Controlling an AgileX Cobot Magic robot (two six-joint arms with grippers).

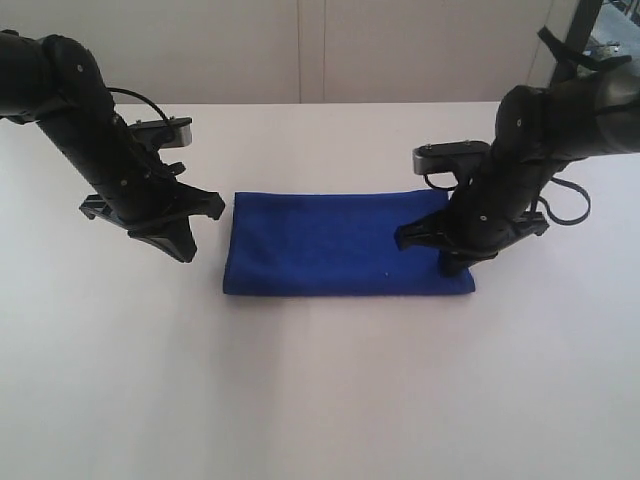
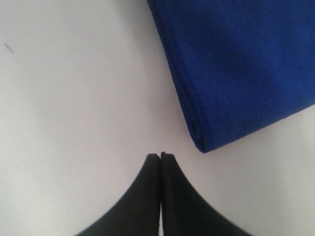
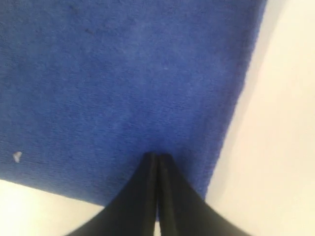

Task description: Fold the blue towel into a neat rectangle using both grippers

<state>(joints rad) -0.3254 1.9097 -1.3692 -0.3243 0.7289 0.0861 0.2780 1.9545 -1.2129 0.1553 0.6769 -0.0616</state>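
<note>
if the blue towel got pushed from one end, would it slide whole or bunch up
Likely bunches: the blue towel looks like soft terry, so probably floppy, not stiff. The layers stacked at its edge might shift apart. Lying flat on the table, it should not roll or tip.

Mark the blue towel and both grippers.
blue towel [image 1: 330,245], exterior view, middle of top face.
left gripper [image 2: 161,156], left wrist view, shut fingertips.
right gripper [image 3: 157,157], right wrist view, shut fingertips.
</note>
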